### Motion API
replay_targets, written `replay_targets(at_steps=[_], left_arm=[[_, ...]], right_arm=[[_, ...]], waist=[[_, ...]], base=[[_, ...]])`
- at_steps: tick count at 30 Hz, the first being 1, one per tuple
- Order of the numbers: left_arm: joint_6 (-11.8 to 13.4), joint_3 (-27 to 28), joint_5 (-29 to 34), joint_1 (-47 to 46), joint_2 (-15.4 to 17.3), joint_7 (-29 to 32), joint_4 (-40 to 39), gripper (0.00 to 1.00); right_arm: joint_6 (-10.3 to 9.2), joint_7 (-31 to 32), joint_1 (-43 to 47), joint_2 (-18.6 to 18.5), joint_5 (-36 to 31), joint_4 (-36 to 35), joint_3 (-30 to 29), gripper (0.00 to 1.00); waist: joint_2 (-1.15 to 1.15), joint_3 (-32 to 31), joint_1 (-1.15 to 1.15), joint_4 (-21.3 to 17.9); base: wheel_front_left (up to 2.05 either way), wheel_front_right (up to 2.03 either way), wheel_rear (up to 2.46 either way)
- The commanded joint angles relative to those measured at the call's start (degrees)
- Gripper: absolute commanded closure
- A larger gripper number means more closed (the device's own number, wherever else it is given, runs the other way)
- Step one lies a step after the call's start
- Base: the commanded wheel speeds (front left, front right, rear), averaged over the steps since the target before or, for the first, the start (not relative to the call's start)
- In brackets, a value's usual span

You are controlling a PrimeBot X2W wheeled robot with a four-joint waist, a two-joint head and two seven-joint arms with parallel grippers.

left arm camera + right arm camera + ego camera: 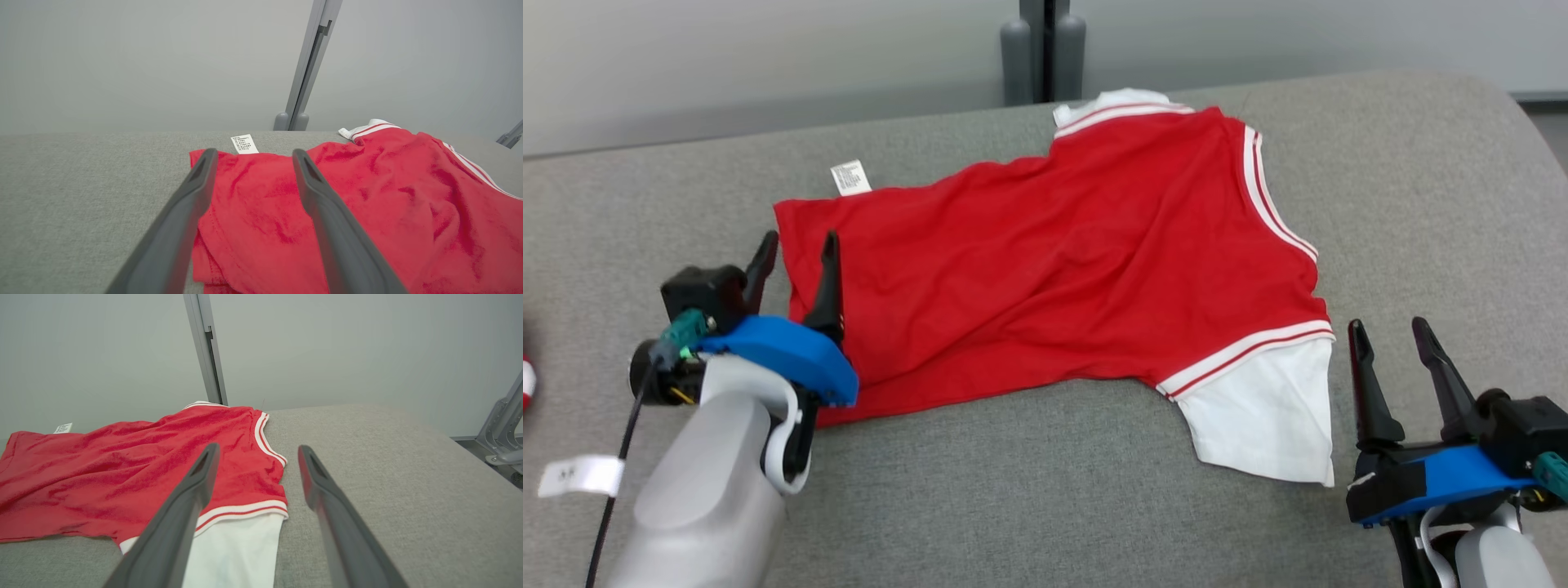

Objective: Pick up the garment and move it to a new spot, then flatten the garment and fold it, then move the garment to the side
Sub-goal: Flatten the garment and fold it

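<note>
While I watch the head view, the red T-shirt (1054, 269) lies spread, somewhat rumpled, across the middle of the grey padded table (1013, 506). Its near white sleeve (1266, 408) points toward 5 o'clock. The far sleeve (1107, 102) at 12 o'clock is mostly tucked behind the body, so I see just a white edge. A care label (850, 177) pokes out at the shirt's 10 o'clock corner, its print too small to read.

My left gripper (799, 238) sits at 8 o'clock, fingers spread, over the shirt's hem corner. The arm hides the cloth beneath it, and from the left wrist view (254, 153) I cannot tell whether the tips touch the fabric. My right gripper (1388, 325) sits at 4 o'clock, fingers likewise spread, just beside the white sleeve over bare table. At 9 o'clock a red-and-white object (527, 380) is cut off by the frame edge; I cannot identify it.
</note>
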Motion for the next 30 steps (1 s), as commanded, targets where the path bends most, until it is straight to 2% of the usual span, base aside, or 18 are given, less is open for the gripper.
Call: replay_targets(at_steps=[1, 3, 10, 15, 22, 30], left_arm=[[-0.45, 0.35, 0.72, 1.40, 0.26, -0.51, -0.96, 0.00], [-0.82, 1.21, 0.88, 4.32, 0.26, -0.84, -3.40, 0.00], [-0.32, 8.06, 6.31, 17.91, -0.16, -0.89, -19.43, 0.00], [0.00, 12.03, 10.25, 26.87, -1.60, -0.86, -26.25, 0.00], [-0.08, 15.56, 12.62, 34.05, -2.82, -0.86, -28.85, 0.00], [-0.53, 17.48, 13.85, 37.02, -3.53, -0.86, -29.49, 0.00]], right_arm=[[0.01, 0.13, 0.61, -0.09, -0.23, -0.02, -0.41, 0.00], [0.01, 0.51, 1.26, -0.08, -0.53, -0.27, -0.78, 0.00], [0.01, 2.04, 3.72, -0.08, -0.72, -1.15, -2.33, 0.00], [0.01, 3.09, 5.98, -0.10, -0.80, -1.62, -3.68, 0.00], [0.01, 4.48, 8.96, -0.09, -0.71, -1.85, -4.60, 0.00], [0.01, 5.03, 10.35, -0.09, 0.03, -2.24, -4.56, 0.00]], waist=[[0.00, -0.87, 0.00, -0.01], [0.00, -2.24, 0.00, 0.48], [0.00, -6.14, 0.00, 2.68], [0.00, -8.60, 0.00, 4.18], [0.00, -11.39, 0.00, 4.84], [0.00, -12.27, 0.00, 4.69]], base=[[0.00, 0.00, 0.00], [0.00, 0.00, 0.00], [0.00, 0.00, 0.00], [0.00, 0.00, 0.00], [0.00, 0.00, 0.00], [0.00, 0.00, 0.00]])
